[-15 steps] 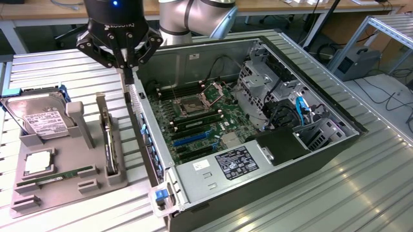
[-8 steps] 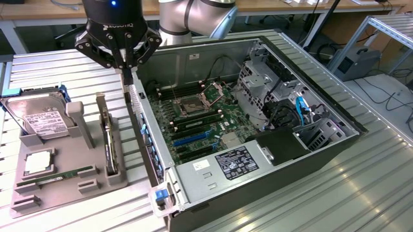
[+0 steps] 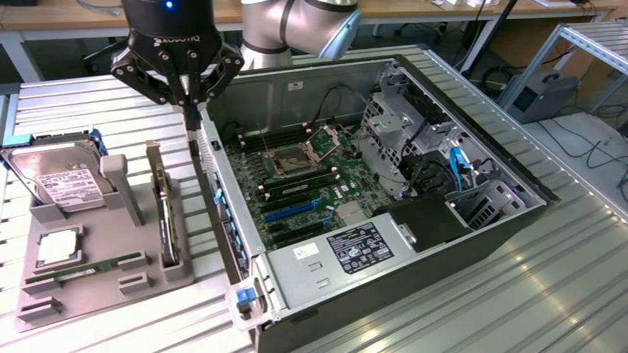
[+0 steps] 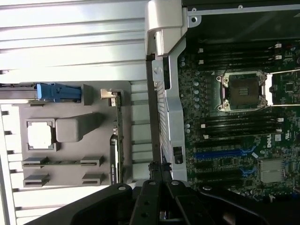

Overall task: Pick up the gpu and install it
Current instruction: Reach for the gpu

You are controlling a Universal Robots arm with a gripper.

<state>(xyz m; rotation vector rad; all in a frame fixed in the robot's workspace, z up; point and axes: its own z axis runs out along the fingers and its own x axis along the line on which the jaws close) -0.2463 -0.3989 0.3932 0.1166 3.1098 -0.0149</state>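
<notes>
Right now my gripper (image 3: 187, 101), fingers pressed together and empty, hangs over the case wall (image 3: 211, 180). The gpu (image 3: 165, 213) stands on edge just outside that wall, running parallel to it.

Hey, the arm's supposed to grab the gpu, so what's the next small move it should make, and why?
Probably slide the gripper toward the exterior view's left until it is over the gpu. The gpu stands on edge in the gray tray, untouched, while the gripper hangs shut and empty above the computer case's side wall, beside the tray.
</notes>
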